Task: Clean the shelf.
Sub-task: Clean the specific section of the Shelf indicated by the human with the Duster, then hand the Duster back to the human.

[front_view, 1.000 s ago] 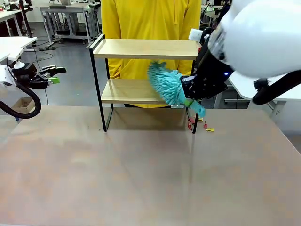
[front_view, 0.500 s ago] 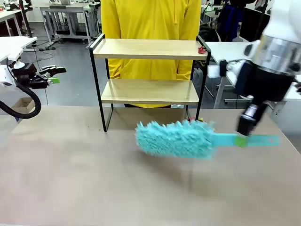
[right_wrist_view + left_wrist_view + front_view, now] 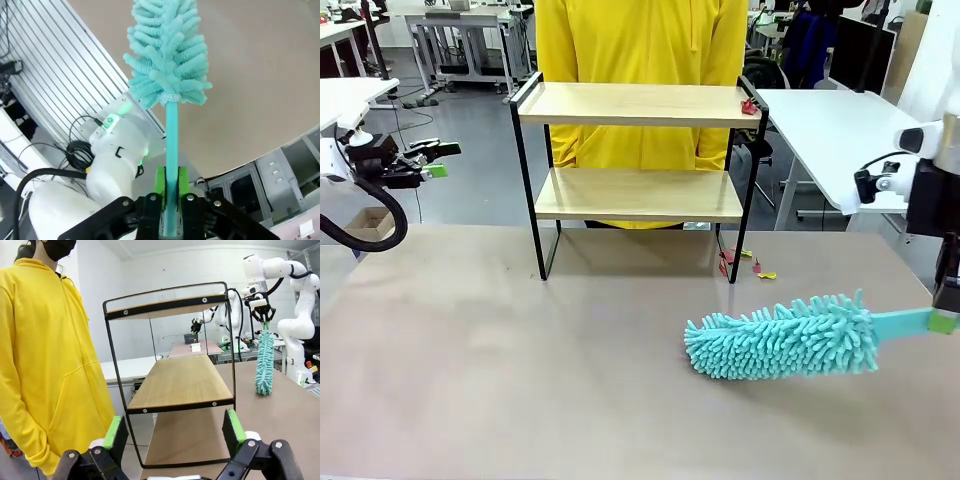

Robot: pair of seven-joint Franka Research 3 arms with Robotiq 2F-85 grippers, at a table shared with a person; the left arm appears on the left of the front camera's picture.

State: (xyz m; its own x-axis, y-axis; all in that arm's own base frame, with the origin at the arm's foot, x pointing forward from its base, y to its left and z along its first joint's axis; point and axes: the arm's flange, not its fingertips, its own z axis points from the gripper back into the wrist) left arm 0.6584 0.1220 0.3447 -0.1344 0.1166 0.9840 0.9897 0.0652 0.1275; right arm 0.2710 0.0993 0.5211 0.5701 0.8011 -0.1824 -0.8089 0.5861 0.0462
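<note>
The shelf (image 3: 635, 104) stands at the table's far side, two light wood boards in a black frame; it also shows close up in the left wrist view (image 3: 182, 380). A teal fluffy duster (image 3: 785, 338) hovers low over the table at the right, its flat handle held by my right gripper (image 3: 942, 320), which is shut on it. In the right wrist view the handle (image 3: 171, 145) runs up between the green pads to the duster head (image 3: 167, 55). My left gripper (image 3: 432, 160) stays off to the far left, open (image 3: 172, 432) and empty.
A person in a yellow top (image 3: 640, 40) stands behind the shelf. Small red and yellow scraps (image 3: 745, 265) lie on the table by the shelf's right leg, and a red bit (image 3: 748, 105) sits on the top board's right end. White tables (image 3: 825, 115) stand at the right.
My right arm has swung the duster from the shelf's lower board out and down to the right, over the table's near right side. The left arm has not moved.
</note>
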